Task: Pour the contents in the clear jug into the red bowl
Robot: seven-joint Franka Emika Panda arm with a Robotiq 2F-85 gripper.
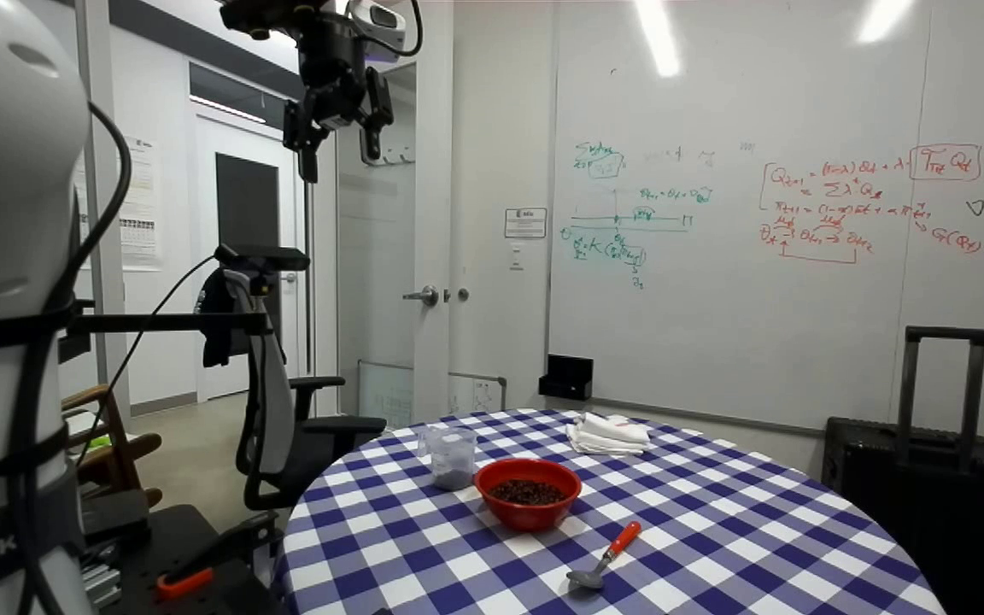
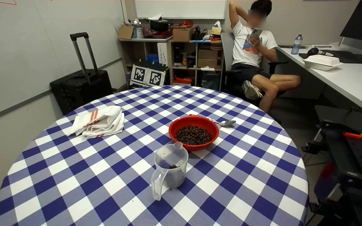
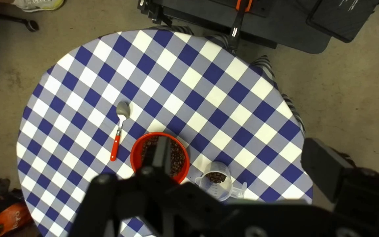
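The clear jug stands upright on the checkered table, with some dark beans at its bottom; it shows in both exterior views (image 1: pixel 453 465) (image 2: pixel 172 175) and in the wrist view (image 3: pixel 216 166). Its spout faces the red bowl and its handle points away from it. The red bowl (image 1: pixel 526 516) (image 2: pixel 196 147) (image 3: pixel 185 166) stands close beside the jug, a small gap apart, and holds many dark beans. My gripper (image 1: pixel 340 160) is open and empty, high above the table. In the wrist view its fingers (image 3: pixel 240 159) are wide apart, and one hides part of the bowl.
A spoon with a red handle (image 1: pixel 624 540) (image 2: pixel 228 123) (image 3: pixel 116 144) lies beside the bowl. A folded white cloth (image 1: pixel 607 436) (image 2: pixel 101 122) lies on the round table (image 1: pixel 714 547). A black suitcase (image 1: pixel 928 487) stands beyond the table, and a person sits in a chair (image 2: pixel 228 44).
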